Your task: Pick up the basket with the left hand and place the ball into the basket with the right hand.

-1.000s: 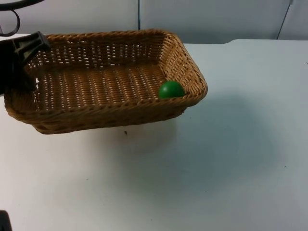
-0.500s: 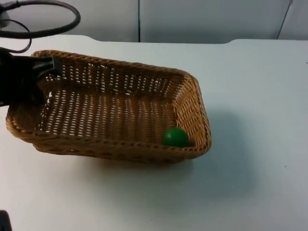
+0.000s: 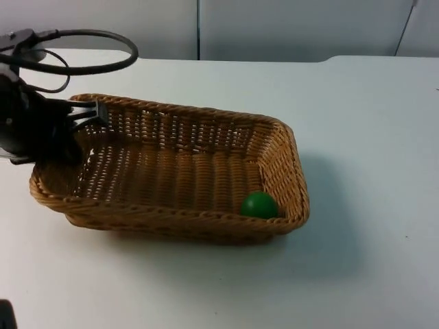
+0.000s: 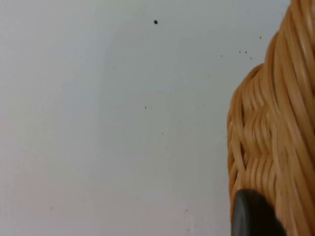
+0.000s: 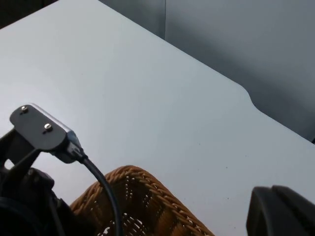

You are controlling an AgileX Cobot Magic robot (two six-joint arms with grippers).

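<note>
We record the white bench (image 3: 357,274), releasing the wicker basket (image 3: 171,171). The left gripper (image 3: 77,123) is opening at the basket's left rim. The right gripper (image 5: 280,211) hangs above the bench; it is shut on nothing. The green ball (image 3: 259,205) lies in the basket's near right corner, well apart from the left gripper.
</note>
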